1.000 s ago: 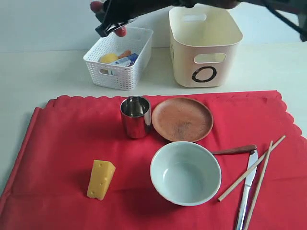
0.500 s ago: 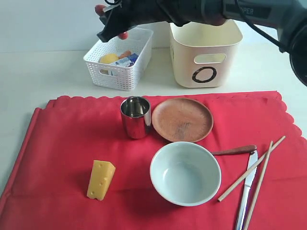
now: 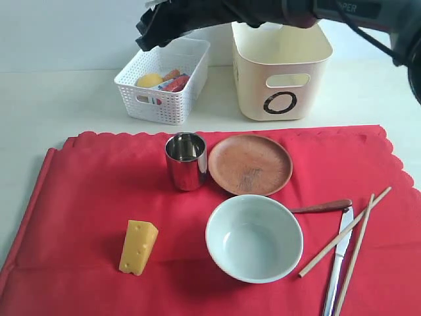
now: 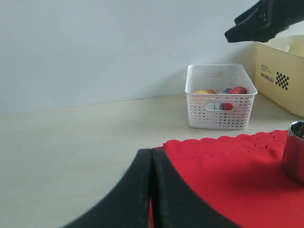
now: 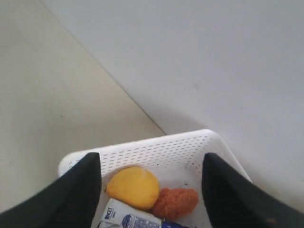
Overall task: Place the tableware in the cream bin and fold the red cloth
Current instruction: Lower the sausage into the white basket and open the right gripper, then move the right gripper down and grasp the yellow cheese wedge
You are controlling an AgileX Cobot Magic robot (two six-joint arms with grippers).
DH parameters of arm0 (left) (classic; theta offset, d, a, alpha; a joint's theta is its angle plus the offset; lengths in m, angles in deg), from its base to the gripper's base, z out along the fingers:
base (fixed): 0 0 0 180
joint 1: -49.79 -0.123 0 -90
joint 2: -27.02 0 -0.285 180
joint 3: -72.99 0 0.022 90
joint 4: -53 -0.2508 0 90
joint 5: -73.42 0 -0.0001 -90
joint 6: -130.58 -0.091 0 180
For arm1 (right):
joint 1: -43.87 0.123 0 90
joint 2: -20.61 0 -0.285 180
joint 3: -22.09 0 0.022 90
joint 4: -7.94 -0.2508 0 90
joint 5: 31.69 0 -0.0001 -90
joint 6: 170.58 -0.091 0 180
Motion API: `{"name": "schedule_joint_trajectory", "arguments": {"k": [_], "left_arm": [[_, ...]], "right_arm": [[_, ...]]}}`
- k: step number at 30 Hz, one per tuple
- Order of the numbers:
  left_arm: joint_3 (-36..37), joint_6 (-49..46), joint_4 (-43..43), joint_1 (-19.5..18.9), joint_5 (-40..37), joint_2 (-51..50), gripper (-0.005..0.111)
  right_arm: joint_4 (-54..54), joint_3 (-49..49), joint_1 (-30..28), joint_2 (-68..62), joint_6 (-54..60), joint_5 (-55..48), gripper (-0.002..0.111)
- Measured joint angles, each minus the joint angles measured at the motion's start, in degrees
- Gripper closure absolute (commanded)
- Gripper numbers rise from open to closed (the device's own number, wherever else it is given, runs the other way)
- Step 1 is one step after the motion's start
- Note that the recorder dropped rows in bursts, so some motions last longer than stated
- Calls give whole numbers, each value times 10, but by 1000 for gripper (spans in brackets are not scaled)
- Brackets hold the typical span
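- Brown-handled spoon (image 3: 322,206), right of the pale bowl (image 3: 254,238): head hidden behind the bowl's rim, only the handle shows.
- Silver knife (image 3: 337,260), right of the bowl: near end cut off by the exterior view's lower edge.
- Chopsticks (image 3: 357,245), right of the bowl: one runs out at that same edge.
- Red cloth (image 3: 85,197), under the bowl: near hem out of frame.
- Cream bin (image 3: 283,72), beyond the bowl: interior hidden by its front wall; back rim partly covered by the dark arm (image 3: 283,10).
- White basket (image 3: 164,82), beyond the bowl and to the left: contents half hidden by its wall; carton print too small to read.

Scallop-edged red cloth (image 3: 85,197), cream bin (image 3: 250,85) with dark ring (image 3: 268,103), white perforated basket (image 3: 161,105)
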Motion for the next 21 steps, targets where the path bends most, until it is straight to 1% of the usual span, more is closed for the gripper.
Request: {"name": "schedule_joint_trajectory", "arguments": {"k": [3, 7, 8, 9, 10, 11, 12, 14, 16, 19, 21], "left_arm": [[0, 0, 0, 0, 0, 0, 106], [0, 0, 0, 0, 0, 0, 106], [0, 0, 0, 0, 0, 0, 106], [0, 0, 0, 0, 0, 0, 106], [0, 0, 0, 0, 0, 0, 106], [0, 0, 0, 0, 0, 0, 106], [0, 0, 0, 0, 0, 0, 106], [0, 0, 0, 0, 0, 0, 106], [0, 0, 0, 0, 0, 0, 106], [0, 0, 0, 0, 0, 0, 106], [0, 0, 0, 0, 0, 0, 106]], "right_arm": [[73, 0, -15, 29, -58, -59, 49], [190, 0, -26, 91, -111, -175, 49], [217, 0, -26, 109, -122, -219, 49], [226, 0, -26, 118, -125, -247, 49], [235, 0, -26, 130, -126, -309, 49], [237, 0, -26, 135, -124, -341, 49], [239, 0, -26, 140, -108, -403, 49], [238, 0, -26, 141, -68, -491, 49], [215, 6, -26, 140, -35, -522, 49], [190, 29, -22, 140, 8, -528, 49], [188, 61, 1, 139, 58, -530, 49]]}}
